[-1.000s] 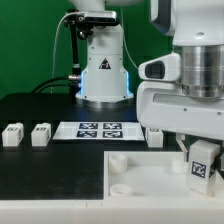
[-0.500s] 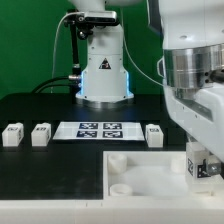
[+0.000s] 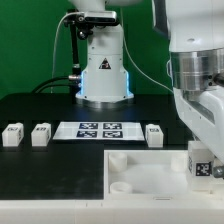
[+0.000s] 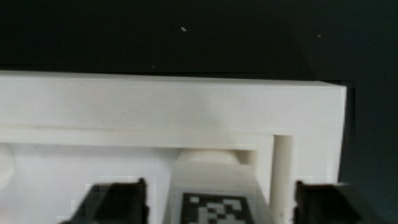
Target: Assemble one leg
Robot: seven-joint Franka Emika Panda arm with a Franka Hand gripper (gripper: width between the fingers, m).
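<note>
My gripper (image 3: 204, 158) is at the exterior view's right, over the right end of the large white panel (image 3: 140, 172). It is shut on a leg (image 3: 203, 168), a small white block whose tag faces the camera and which stands upright on the panel. In the wrist view the leg's tag (image 4: 217, 207) sits between my two dark fingers (image 4: 116, 205), with the panel's raised rim (image 4: 169, 110) beyond it. Three more legs stand on the black table: two at the left (image 3: 12, 134) (image 3: 41, 134) and one near the right (image 3: 155, 135).
The marker board (image 3: 98, 129) lies on the table between the loose legs. The robot's white base (image 3: 103, 70) stands behind it. The panel has round sockets at its left corners (image 3: 119, 160).
The wrist has swung to the exterior view's right and turned. The held leg went from tilted to upright. The loose leg near the right is still in view.
</note>
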